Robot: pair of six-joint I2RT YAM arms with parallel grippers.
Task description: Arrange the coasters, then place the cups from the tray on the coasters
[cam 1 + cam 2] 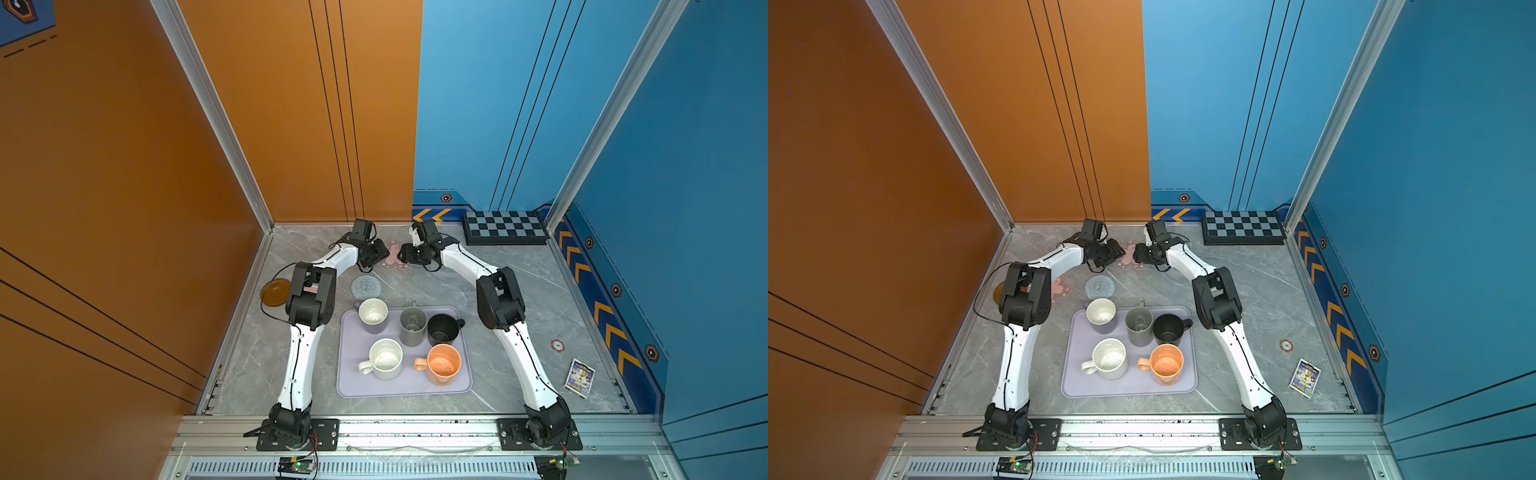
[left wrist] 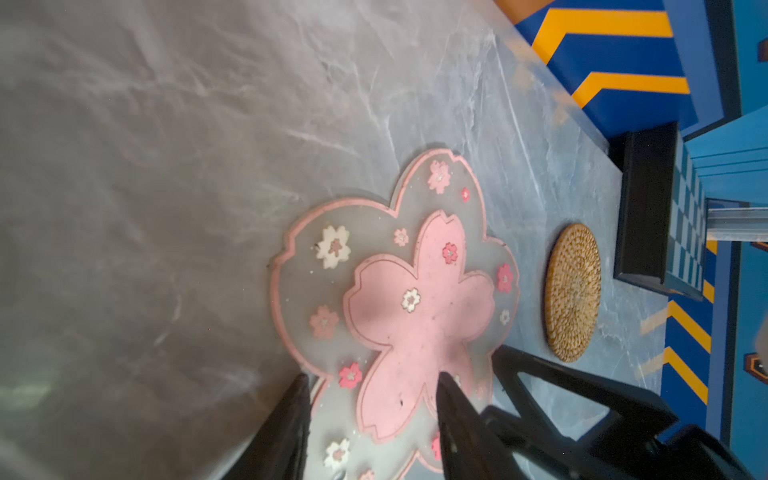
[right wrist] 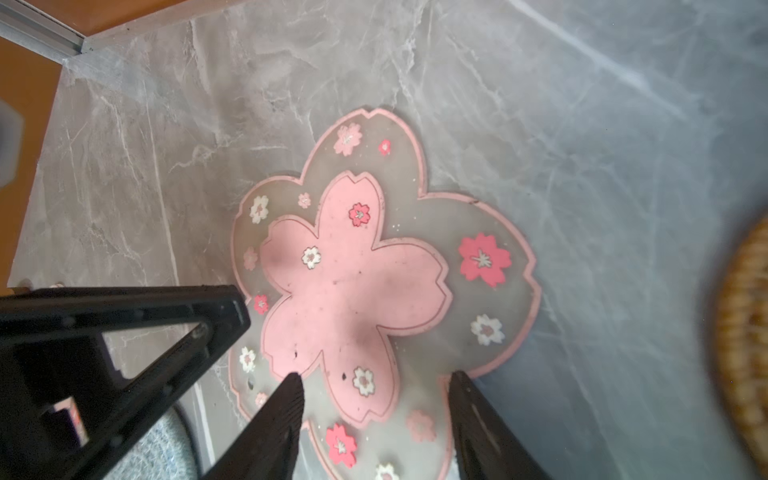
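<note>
While five cups (image 1: 385, 358) sit on the tray (image 1: 353, 384) well in front of them, the left gripper (image 2: 374, 380) and right gripper (image 3: 376, 374) face each other, jaws apart and empty. A pink flower coaster (image 3: 353, 286) lies flat beneath their tips, apparently about to be nudged into line.

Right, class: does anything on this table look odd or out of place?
One thing: the left gripper and right gripper both crowd a single pink flower coaster at the back, hanging over it from opposite sides, jaws open, while the grey-blue woven coaster lies unattended. The cups all stand upright on the tray.
</note>
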